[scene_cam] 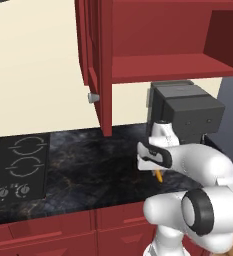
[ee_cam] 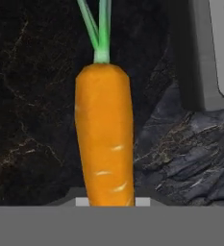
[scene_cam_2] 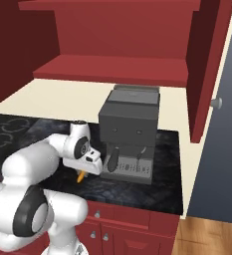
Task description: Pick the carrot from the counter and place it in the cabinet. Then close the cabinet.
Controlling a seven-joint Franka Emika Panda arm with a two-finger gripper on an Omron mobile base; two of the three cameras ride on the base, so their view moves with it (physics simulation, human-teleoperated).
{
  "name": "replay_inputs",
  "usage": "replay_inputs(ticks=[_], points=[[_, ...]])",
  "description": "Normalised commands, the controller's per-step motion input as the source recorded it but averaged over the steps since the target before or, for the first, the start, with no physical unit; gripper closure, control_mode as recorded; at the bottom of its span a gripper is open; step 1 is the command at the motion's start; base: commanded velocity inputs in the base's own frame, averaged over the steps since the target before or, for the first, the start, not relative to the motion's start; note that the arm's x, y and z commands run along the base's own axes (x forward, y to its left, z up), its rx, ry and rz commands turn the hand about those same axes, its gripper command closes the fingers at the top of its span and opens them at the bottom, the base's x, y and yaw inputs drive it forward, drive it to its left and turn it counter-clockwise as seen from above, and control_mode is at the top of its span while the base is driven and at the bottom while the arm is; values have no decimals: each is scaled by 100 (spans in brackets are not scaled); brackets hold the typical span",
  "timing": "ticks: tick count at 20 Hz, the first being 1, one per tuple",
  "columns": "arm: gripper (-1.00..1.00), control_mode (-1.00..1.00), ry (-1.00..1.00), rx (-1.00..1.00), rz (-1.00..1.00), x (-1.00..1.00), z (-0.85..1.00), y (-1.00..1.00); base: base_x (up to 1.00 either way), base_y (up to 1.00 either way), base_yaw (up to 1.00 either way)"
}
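Black veined counter [scene_cam: 83, 165], stovetop at one end, coffee machine [scene_cam_2: 127, 134] beneath open cabinet [scene_cam_2: 112, 69]. Carrot [ee_cam: 105, 139]: lying on counter beside machine, directly under gripper [scene_cam: 155, 165]. Jaws: cannot tell, fingertips hidden. Step: likely grasping carrot; next, lift to cabinet shelf.

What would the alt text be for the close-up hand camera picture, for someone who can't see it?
An orange carrot with green stalks fills the middle, seen from close above, over a black veined counter. The grey base of a coffee machine sits at the upper right.
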Motion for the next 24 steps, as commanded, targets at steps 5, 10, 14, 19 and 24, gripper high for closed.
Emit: replay_inputs(ticks=[5, 10, 14, 19, 24], points=[[100, -100, -3, -1, -9, -27, 100, 1, 0, 0, 0], [100, -100, -14, -6, -9, -29, 100, 0, 0, 0, 0], [100, -100, -23, -9, -7, -28, 100, 0, 0, 0, 0], [100, -100, -31, -12, -6, -7, 100, 0, 0, 0, 0], [100, -100, -45, -17, -3, 0, 100, 0, 0, 0, 0]])
